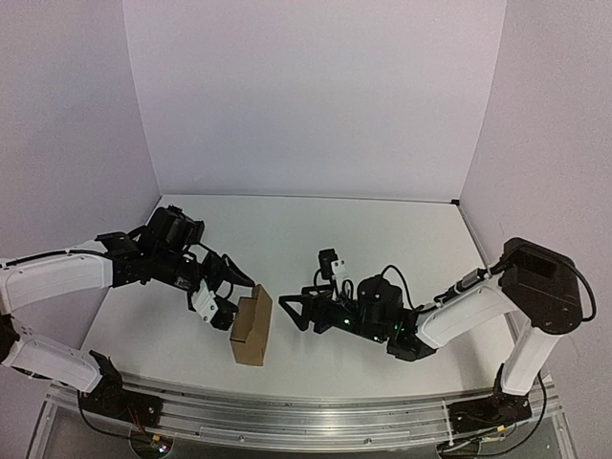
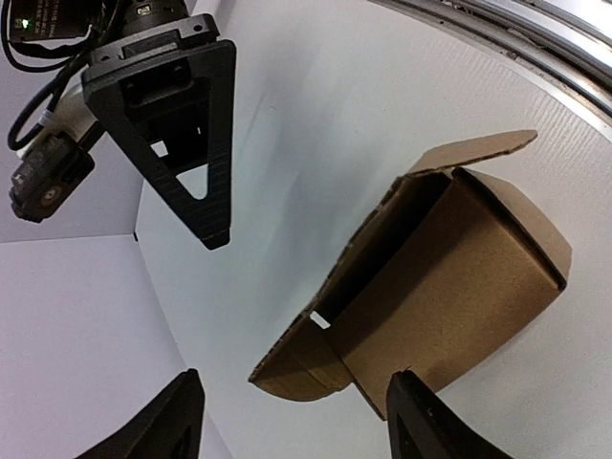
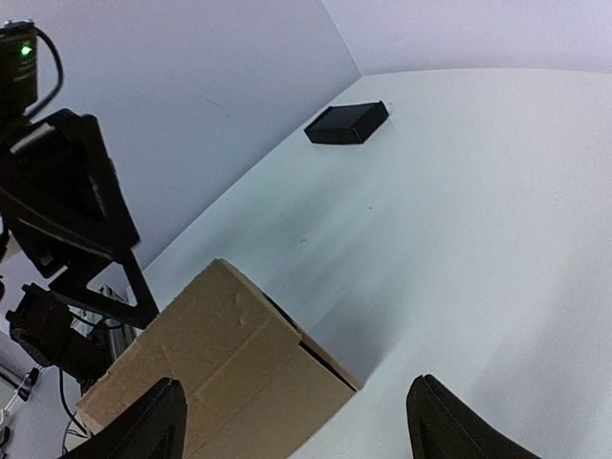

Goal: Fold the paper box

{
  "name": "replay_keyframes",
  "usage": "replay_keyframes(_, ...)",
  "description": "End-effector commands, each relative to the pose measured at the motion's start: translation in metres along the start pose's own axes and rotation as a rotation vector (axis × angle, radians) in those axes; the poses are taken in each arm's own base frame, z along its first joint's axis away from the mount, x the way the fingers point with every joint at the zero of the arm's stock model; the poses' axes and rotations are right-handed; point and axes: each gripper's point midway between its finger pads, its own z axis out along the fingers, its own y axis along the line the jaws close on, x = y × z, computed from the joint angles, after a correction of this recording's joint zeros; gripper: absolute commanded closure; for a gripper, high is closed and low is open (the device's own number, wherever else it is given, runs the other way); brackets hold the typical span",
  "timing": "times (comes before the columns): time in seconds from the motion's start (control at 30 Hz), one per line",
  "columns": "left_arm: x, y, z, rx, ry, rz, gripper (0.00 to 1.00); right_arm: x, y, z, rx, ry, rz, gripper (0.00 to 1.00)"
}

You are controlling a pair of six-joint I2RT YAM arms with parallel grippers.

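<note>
The paper box (image 1: 251, 328) is a small brown cardboard box resting on the white table between my two arms. In the left wrist view the paper box (image 2: 459, 268) shows an open side with a rounded flap sticking out. My left gripper (image 2: 292, 430) is open, that flap just ahead of its fingers and the right finger close to the box's edge. It stands at the box's left side (image 1: 228, 314). My right gripper (image 1: 290, 313) is open to the box's right, apart from it. In the right wrist view the paper box (image 3: 220, 382) sits in front of the right gripper (image 3: 301, 430), near its left finger.
A small black rectangular object (image 3: 346, 122) lies at the far side of the table near the wall. White walls enclose the table at the back and both sides. A metal rail (image 1: 306, 416) runs along the near edge.
</note>
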Motion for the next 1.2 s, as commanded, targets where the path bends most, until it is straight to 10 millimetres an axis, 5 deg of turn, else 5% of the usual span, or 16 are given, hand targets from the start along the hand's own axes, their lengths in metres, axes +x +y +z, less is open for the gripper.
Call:
replay_keyframes(0.0,-0.005,0.037,-0.017,-0.083,0.007,-0.101,0.25,-0.007,0.011,-0.01,0.032,0.077,-0.009,0.2)
replay_keyframes(0.17,0.018,0.05,-0.029,-0.073,0.09,-0.402,0.3,0.002,0.053,-0.028,-0.018,0.167,-0.359,0.2)
replay_keyframes(0.3,0.012,0.024,-0.048,0.012,-0.013,-0.641,0.37,0.002,0.075,-0.031,-0.054,0.208,-0.751,0.11)
replay_keyframes(0.43,0.0,-0.008,-0.044,0.046,-0.071,-0.747,0.27,-0.011,0.106,-0.022,-0.193,0.193,-1.103,0.04)
replay_keyframes(0.5,0.011,-0.014,-0.035,0.01,-0.058,-0.841,0.15,0.003,0.105,-0.014,-0.233,0.292,-1.208,0.02)
replay_keyframes(0.67,0.038,-0.033,-0.013,-0.017,-0.02,-0.937,0.1,0.02,0.094,-0.005,-0.239,0.378,-1.299,0.02)
replay_keyframes(0.9,0.009,-0.049,-0.01,0.054,-0.172,-0.824,0.09,0.019,0.116,0.017,-0.327,0.339,-1.404,0.02)
replay_keyframes(1.17,0.003,-0.064,-0.003,0.073,-0.22,-0.817,0.09,0.031,0.11,0.036,-0.339,0.356,-1.548,0.02)
